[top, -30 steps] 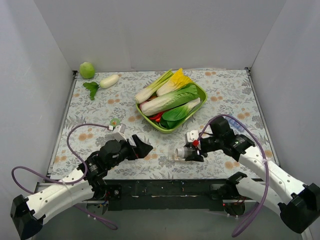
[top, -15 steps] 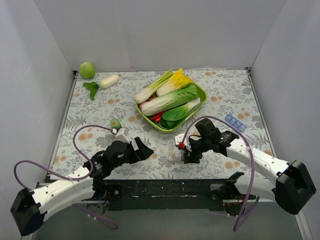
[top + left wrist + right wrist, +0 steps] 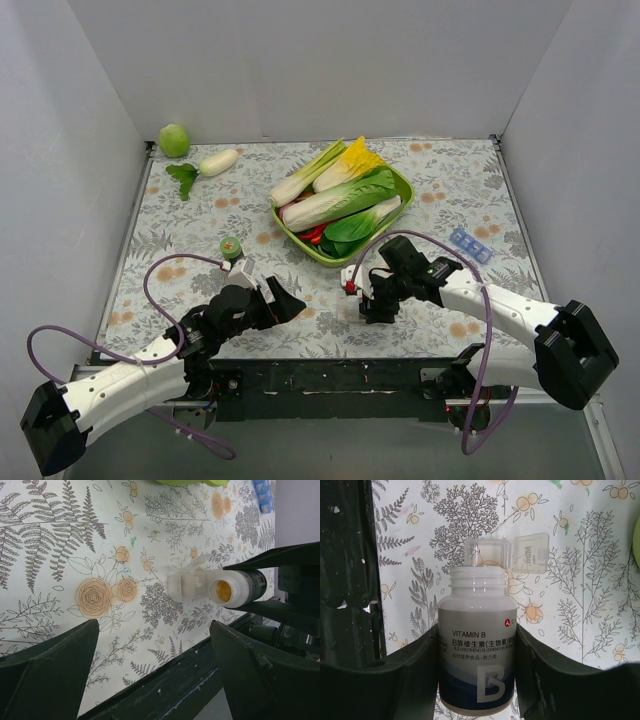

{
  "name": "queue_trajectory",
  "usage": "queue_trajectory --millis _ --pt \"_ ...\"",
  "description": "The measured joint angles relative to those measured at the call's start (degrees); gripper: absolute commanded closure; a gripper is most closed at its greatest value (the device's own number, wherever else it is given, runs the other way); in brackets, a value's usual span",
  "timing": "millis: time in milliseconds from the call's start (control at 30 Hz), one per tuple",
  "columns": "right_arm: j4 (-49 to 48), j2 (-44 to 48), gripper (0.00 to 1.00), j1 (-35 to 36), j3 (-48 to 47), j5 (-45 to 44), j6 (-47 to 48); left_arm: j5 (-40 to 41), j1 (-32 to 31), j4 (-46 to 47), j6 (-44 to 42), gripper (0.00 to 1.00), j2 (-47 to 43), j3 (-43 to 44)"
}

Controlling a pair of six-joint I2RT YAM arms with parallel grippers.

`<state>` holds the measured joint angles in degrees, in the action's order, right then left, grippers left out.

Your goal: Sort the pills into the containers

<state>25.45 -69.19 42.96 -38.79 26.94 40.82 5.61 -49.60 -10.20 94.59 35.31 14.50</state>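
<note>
My right gripper (image 3: pixel 477 630) is shut on a white and blue Vitamin B bottle (image 3: pixel 479 650). The bottle has no cap and lies tilted low over the table. Orange pills (image 3: pixel 222 591) show inside its mouth. Just in front of the mouth sits a small translucent container (image 3: pixel 487 555) with its lid (image 3: pixel 530 554) flipped open; the left wrist view also shows this container (image 3: pixel 187 582). In the top view the right gripper (image 3: pixel 372 300) hides the bottle. My left gripper (image 3: pixel 285 298) hovers open to the left of it, its jaws empty.
A blue pill strip (image 3: pixel 470 245) lies at the right. A green bowl (image 3: pixel 405 185) of vegetables stands behind the grippers. A small green cap (image 3: pixel 231 246) lies at the left. A green fruit (image 3: pixel 174 140) and a white radish (image 3: pixel 218 162) sit at the back left.
The right arm has come down with the bottle, uncovering more of the blue strip. The left gripper has come down slightly and stays open.
</note>
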Motion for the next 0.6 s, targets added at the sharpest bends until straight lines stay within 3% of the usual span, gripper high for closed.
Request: queue_trajectory --millis 600 --pt "2.1 -5.35 0.94 3.87 -5.01 -5.27 -0.33 0.02 0.0 -0.09 0.42 0.05 -1.46 -0.11"
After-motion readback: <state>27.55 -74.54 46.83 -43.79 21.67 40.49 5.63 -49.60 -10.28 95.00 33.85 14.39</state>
